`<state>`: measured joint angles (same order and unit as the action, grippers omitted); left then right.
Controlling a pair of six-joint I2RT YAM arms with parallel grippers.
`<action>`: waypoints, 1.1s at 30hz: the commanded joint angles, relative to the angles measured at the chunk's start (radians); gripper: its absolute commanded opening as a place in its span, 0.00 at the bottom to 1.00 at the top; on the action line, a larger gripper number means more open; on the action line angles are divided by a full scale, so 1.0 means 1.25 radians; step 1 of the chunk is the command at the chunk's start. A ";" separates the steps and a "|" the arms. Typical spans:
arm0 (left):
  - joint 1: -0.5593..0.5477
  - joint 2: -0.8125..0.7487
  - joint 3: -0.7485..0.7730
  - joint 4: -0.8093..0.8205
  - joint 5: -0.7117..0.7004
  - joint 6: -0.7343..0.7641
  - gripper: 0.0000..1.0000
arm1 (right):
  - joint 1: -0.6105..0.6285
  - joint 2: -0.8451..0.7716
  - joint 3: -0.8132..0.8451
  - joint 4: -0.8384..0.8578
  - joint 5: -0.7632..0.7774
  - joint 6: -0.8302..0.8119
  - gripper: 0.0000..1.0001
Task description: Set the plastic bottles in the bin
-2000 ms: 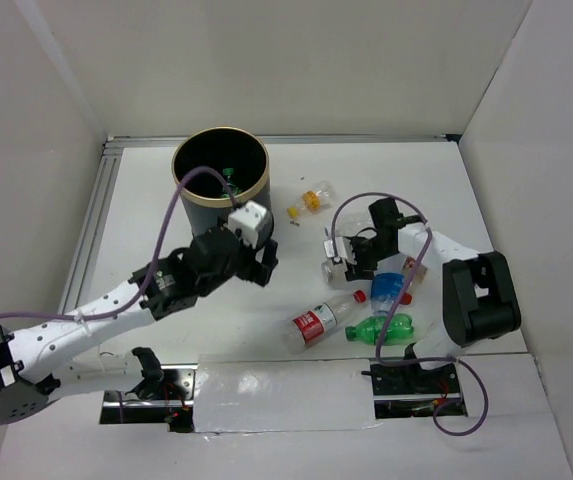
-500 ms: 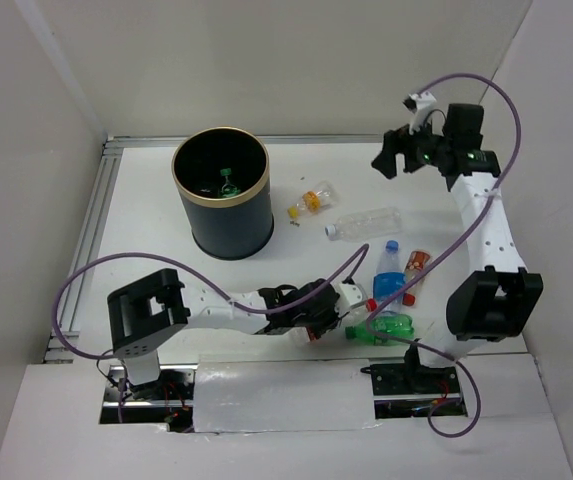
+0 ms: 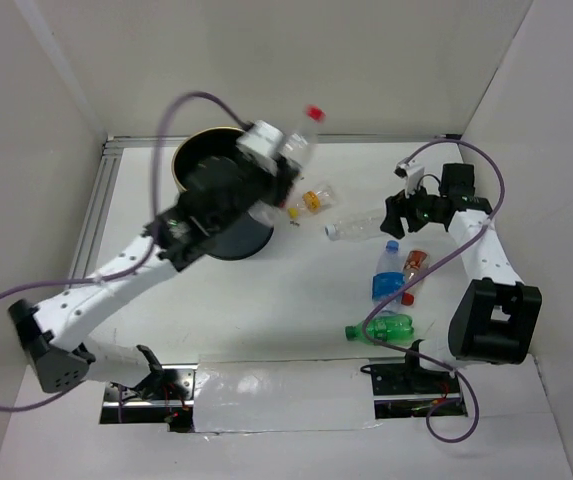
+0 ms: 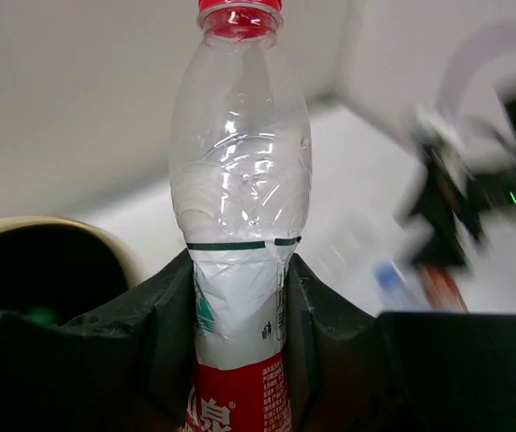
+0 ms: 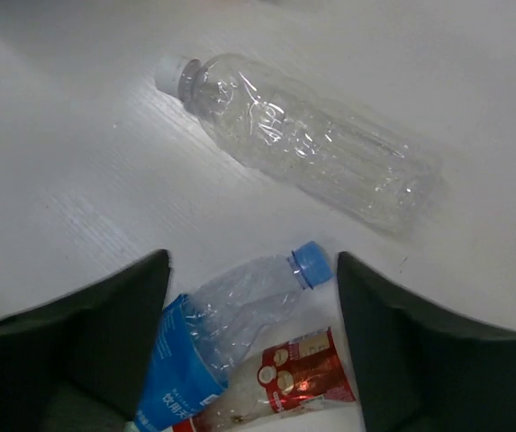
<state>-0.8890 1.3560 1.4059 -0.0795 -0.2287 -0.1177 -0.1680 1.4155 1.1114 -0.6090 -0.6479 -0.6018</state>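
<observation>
Aloft, left claw (image 4: 239,292) clamps a red-capped bottle (image 4: 239,162) near the bin (image 3: 238,238); right claw (image 5: 250,270) gapes over blue-capped bottle (image 5: 230,310).

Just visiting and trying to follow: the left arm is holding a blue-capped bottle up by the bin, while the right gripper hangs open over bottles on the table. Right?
Not quite: the cap on the bottle in the left gripper is red, not blue; the left wrist view shows it clearly. The rest is right.

six plastic bottles (image 3: 361,225), though the small yellow one (image 3: 312,200) is hard to make out; one bin (image 3: 241,238).
</observation>
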 commanded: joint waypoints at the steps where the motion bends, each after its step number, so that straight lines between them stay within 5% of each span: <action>1: 0.111 -0.039 0.029 0.048 -0.105 0.050 0.04 | 0.010 -0.038 -0.002 0.054 -0.036 -0.082 0.86; 7: 0.329 0.006 -0.025 0.068 -0.139 0.043 0.10 | 0.073 -0.002 0.005 0.087 -0.042 -0.192 1.00; 8: 0.354 0.018 -0.049 0.077 -0.124 0.034 0.24 | 0.089 0.017 0.005 0.096 -0.042 -0.272 1.00; 10: 0.372 0.037 -0.050 0.077 -0.124 0.019 0.31 | 0.096 0.036 0.013 0.088 -0.050 -0.312 1.00; 11: 0.373 0.049 -0.057 0.077 -0.124 0.012 0.40 | 0.104 0.046 0.013 0.079 -0.061 -0.402 1.00; 12: 0.386 0.063 -0.057 0.065 -0.124 -0.006 0.59 | 0.104 0.057 0.021 0.071 -0.071 -0.441 1.00; 14: 0.406 0.099 -0.034 0.054 -0.124 -0.026 0.71 | 0.122 0.103 0.029 0.040 -0.071 -0.522 1.00; 18: 0.414 0.108 -0.001 0.039 -0.124 -0.048 0.82 | 0.161 0.203 0.059 0.049 -0.007 -0.596 1.00; 19: 0.414 0.096 -0.001 0.032 -0.124 -0.048 0.96 | 0.169 0.219 0.069 0.064 0.015 -0.596 1.00; 20: 0.401 0.084 0.012 0.021 -0.117 -0.048 1.00 | 0.169 0.256 0.069 0.091 0.029 -0.596 1.00; 25: 0.294 -0.058 -0.012 0.013 -0.082 0.028 1.00 | 0.197 0.371 0.118 0.145 0.138 -0.596 0.96; 28: 0.208 -0.133 -0.100 0.005 0.013 0.045 0.94 | 0.197 0.403 0.142 0.097 0.155 -0.605 0.80; 30: 0.138 -0.200 -0.194 0.005 0.030 0.045 0.89 | 0.180 0.391 0.164 0.018 0.122 -0.619 0.39; 33: 0.059 -0.264 -0.351 0.024 0.038 0.003 0.78 | 0.131 0.328 0.195 -0.071 -0.008 -0.652 0.01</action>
<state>-0.7593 1.0466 1.1198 -0.0528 -0.2234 -0.1040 0.0494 1.9064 1.3022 -0.5556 -0.5472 -1.3735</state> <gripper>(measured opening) 0.798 0.245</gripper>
